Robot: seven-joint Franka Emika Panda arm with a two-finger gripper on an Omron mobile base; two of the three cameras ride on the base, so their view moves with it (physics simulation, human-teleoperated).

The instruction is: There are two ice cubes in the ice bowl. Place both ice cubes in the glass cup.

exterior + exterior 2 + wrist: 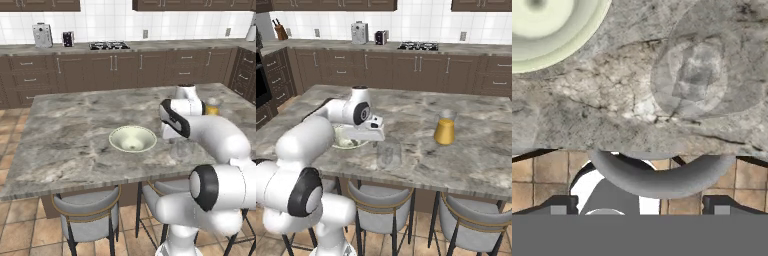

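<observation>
With the claw (640, 212) spread and empty above the surface (70, 130), between the ice bowl (132, 138) and the glass cup (389, 153) near the edge, a misjudged descent could topple the nearly invisible cup.

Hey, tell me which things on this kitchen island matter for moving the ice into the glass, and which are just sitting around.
Part of the job:
- ice bowl, on the island
- glass cup, near the island's front edge, beside the bowl; something pale lies in it
- gripper, above the front edge

Just lying about:
- yellow-orange cup
- toaster on the back counter
- stools
</observation>
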